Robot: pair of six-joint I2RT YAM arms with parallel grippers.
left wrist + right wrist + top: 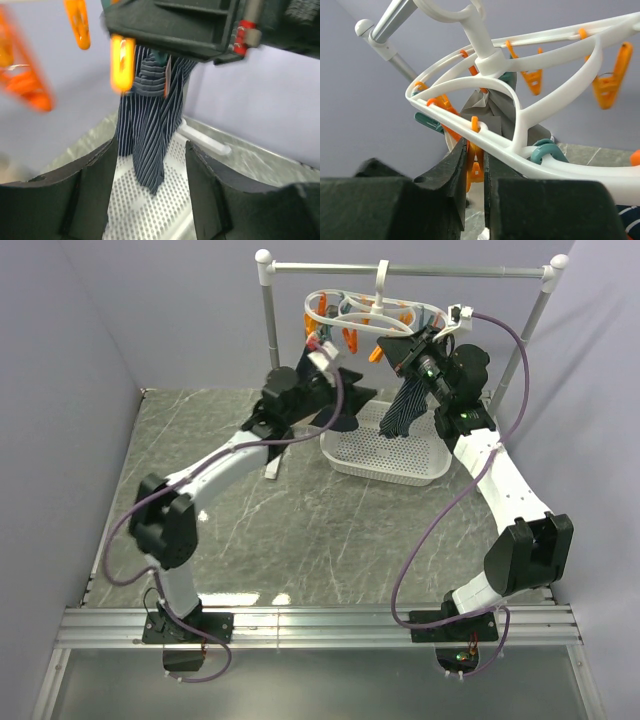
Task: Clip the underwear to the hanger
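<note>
Hooked over the grey rail (pixel 450 271) at the back: the white hanger (pixel 492 62), with orange and teal pegs dangling from its loops. Under its left side, seen from above as a dark bunched shape, the underwear (pixel 352 405), up off the desk (pixel 250 520), above the left edge of the white basket (pixel 400 458) and just beside the left hand (pixel 150 145). Cannot tell from any view which peg grips it. In the right wrist view, a fold of grey-tan fabric behind the hanger's ring; not clear whether that is the waistband. Fingers of the left hand spread apart with nothing between them, facing a navy pinstriped cloth (pixel 147 125) pegged above and hanging down above the basket. Up at the hanger's right side, the right hand (pixel 476 150), fingers pressed close together on an orange peg (pixel 476 170) hanging from the ring's near rim. Both arms stretched up from the desk's near edge toward the hanger.
</note>
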